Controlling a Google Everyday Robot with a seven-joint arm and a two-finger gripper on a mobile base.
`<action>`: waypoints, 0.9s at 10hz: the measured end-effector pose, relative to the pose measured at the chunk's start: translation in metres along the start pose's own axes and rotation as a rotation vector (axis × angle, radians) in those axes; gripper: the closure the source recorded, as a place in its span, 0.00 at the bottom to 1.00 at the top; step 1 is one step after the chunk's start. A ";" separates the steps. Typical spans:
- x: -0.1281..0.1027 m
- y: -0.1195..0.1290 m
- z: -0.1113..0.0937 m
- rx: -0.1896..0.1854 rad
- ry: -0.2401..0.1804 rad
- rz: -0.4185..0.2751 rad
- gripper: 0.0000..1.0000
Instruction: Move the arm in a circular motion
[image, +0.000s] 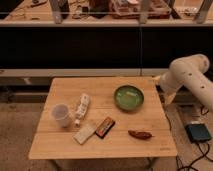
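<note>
The arm (192, 80) is a thick white tube with a bulbous joint. It reaches in from the right edge of the camera view, beside the wooden table's (60, 147) right side. Its narrower end, where the gripper (160, 80) sits, points left at the table's back right corner, just off the edge and above tabletop height. The gripper is near the green bowl (129, 97) but apart from it, and it holds nothing that I can see.
On the table are a white cup (62, 115), a white bottle lying down (81, 107), a pale packet (85, 134), a dark snack bar (105, 126) and a reddish-brown item (140, 135). A black box with cables (199, 132) lies on the floor at right. Dark shelving stands behind.
</note>
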 end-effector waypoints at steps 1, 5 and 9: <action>-0.048 0.012 0.008 -0.077 -0.046 -0.060 0.20; -0.228 0.003 0.024 -0.252 -0.248 -0.363 0.20; -0.353 -0.075 0.040 -0.251 -0.432 -0.657 0.20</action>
